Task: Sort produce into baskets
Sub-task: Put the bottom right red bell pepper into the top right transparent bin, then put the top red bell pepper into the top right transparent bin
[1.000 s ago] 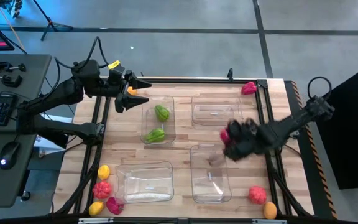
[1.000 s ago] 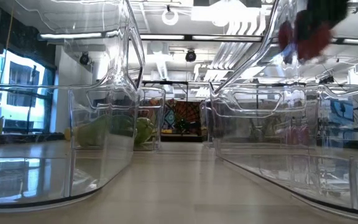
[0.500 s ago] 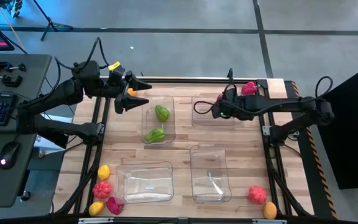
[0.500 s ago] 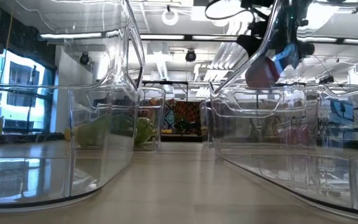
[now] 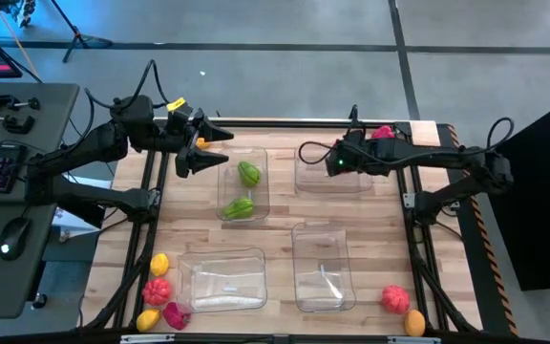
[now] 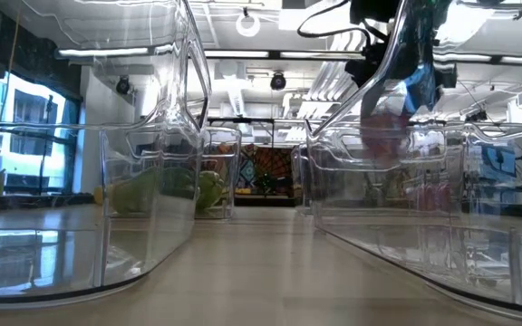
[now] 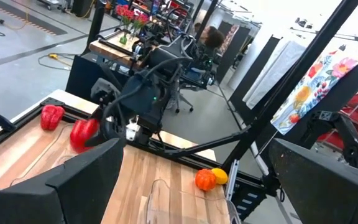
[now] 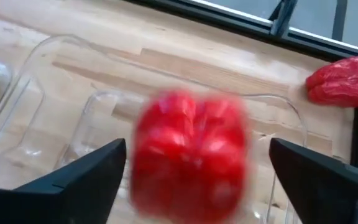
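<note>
Red produce [image 8: 190, 152], a pepper-shaped piece, shows blurred between my right gripper's [image 5: 335, 162] spread fingers, just ahead of them and over the far right basket [image 8: 61, 62]; I judge it is dropping free, not gripped. The right gripper hangs above that bin's middle in the high view, jaws apart, its arm reaching in from the right side. Which way the piece's long axis lies I cannot tell through the blur. Beyond the bin's far corner a second red piece [image 8: 344, 81] lies on the wood by the table rail, nearer this arm than the other, so I would take it next with the right. My left gripper [image 5: 199, 151] waits at the far left corner, fingers apart and empty, beside the basket [image 5: 227, 182] holding two green pieces [image 5: 248, 174].
</note>
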### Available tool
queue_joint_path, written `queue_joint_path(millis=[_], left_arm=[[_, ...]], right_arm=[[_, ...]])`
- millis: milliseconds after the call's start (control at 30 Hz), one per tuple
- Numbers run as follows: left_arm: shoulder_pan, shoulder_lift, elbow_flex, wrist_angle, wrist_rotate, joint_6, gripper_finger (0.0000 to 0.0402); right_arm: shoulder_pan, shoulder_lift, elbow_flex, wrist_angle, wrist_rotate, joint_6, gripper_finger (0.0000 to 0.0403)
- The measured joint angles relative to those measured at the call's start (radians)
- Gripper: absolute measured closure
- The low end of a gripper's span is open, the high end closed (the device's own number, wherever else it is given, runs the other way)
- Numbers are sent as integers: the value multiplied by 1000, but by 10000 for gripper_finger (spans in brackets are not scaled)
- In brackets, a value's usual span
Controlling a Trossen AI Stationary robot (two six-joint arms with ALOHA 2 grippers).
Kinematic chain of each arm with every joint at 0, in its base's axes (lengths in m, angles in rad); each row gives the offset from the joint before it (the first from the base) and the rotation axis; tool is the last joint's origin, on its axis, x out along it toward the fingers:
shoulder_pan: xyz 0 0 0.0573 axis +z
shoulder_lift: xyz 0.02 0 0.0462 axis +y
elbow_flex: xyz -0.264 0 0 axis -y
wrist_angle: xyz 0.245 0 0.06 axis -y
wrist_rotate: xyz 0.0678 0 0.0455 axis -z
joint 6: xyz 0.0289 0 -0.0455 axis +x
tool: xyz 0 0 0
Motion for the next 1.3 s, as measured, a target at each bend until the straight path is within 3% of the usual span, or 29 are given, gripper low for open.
queue_joint_path(millis=[300,467,567,700,867,1067,1300], left_arm=[[0,0,0,0,-3,-11,11],[0,0,0,-2,-48,-83,11],[1,2,0,-3,-50,-79,11],[2,5,0,-2,-58,-110,11],[13,39,1,11,-97,-87,11],[133,133,1,52,-140,-136,11],[337,300,117,45,1,-81,11]], right_arm=[[-16,0,0,22,-49,12,43],[-16,0,0,21,-49,114,43],[-33,0,0,0,-13,273,43],[-114,0,0,-29,38,423,43],[-269,0,0,-42,78,470,43],[-437,6,-87,67,22,466,43],[-548,6,-195,226,-23,425,43]])
